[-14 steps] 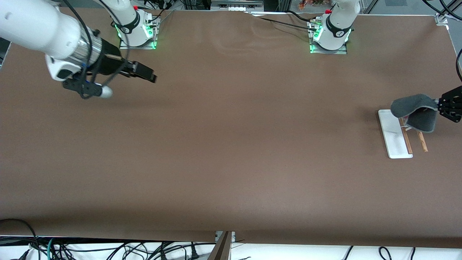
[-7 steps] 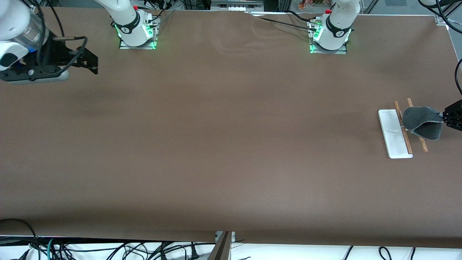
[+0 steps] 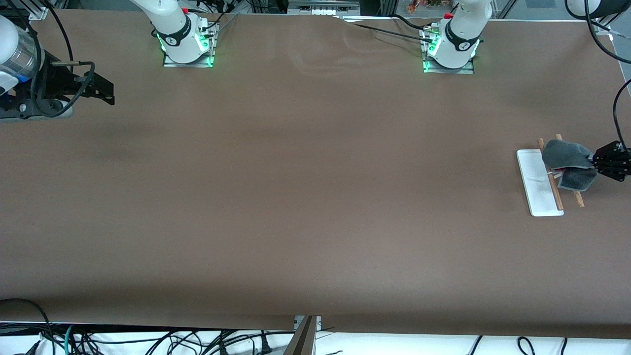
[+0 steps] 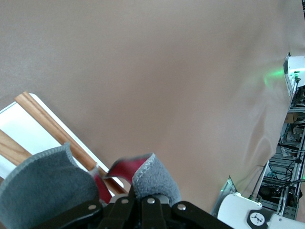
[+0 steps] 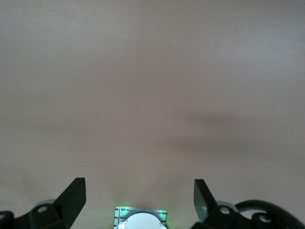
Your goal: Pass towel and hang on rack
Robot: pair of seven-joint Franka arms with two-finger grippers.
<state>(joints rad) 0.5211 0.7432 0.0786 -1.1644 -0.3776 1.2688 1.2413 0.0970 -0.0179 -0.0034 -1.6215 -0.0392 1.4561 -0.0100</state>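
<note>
The towel (image 3: 567,162), dark grey outside and red-pink inside, hangs folded from my left gripper above the rack's wooden rods (image 3: 556,190). The rack's flat white base (image 3: 537,185) lies at the left arm's end of the table. My left gripper (image 3: 599,163) is shut on the towel's edge, right beside the rack. In the left wrist view the grey towel (image 4: 155,179) with its red-pink face sits in my jaws, over a wooden rod (image 4: 52,129) and the white base (image 4: 24,126). My right gripper (image 3: 106,93) is open and empty, up over the right arm's end of the table; its fingers (image 5: 74,195) stand wide apart.
The two arm bases (image 3: 187,44) (image 3: 451,49) stand along the table's edge farthest from the front camera. Cables hang off the table edge nearest the front camera. The brown table cover (image 3: 315,197) is bare across its middle.
My left gripper has lowered the towel toward the rack's rods, and the towel has folded tighter. My right arm has pulled back toward its end of the table.
</note>
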